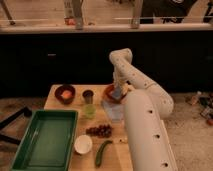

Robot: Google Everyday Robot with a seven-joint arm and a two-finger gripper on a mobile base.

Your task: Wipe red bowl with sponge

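Near the middle of the frame, the tool [118, 93] is pressing the sponge [117, 94] into the red bowl [112, 93] (clamped on it) on the table [55, 92].

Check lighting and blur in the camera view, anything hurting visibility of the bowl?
Camera view: dim warm light, soft blur overall; dark counter front behind the table. The end effector sits over the red bowl, the arm hiding most of it.
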